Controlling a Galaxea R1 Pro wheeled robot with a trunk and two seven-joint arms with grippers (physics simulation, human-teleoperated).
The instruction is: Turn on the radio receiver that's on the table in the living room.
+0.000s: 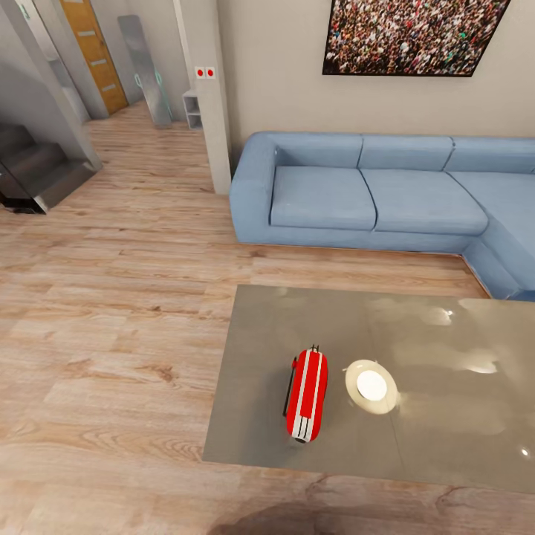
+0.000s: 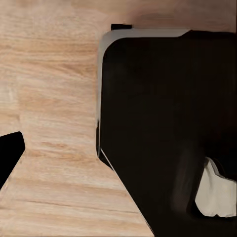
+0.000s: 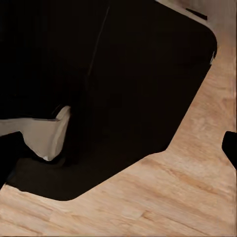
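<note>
Head view — one radio receiver (image 1: 306,394), one plate (image 1: 371,386) — one table (image 1: 446,446).

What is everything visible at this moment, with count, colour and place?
radio receiver: 1, red with white stripes, lying on the table near its front left part
dish: 1, cream and white, round, on the table just right of the radio receiver, apart from it
table: 1, glossy grey, lower right of the head view
sofa: 1, blue, corner type, beyond the table against the wall
crowd picture: 1, multicoloured, dark frame, on the wall above the sofa
door: 1, orange-brown, far left hallway
stairs: dark grey, far left
floor: light wood planks
robot base: dark body over the floor, in both wrist views
</note>
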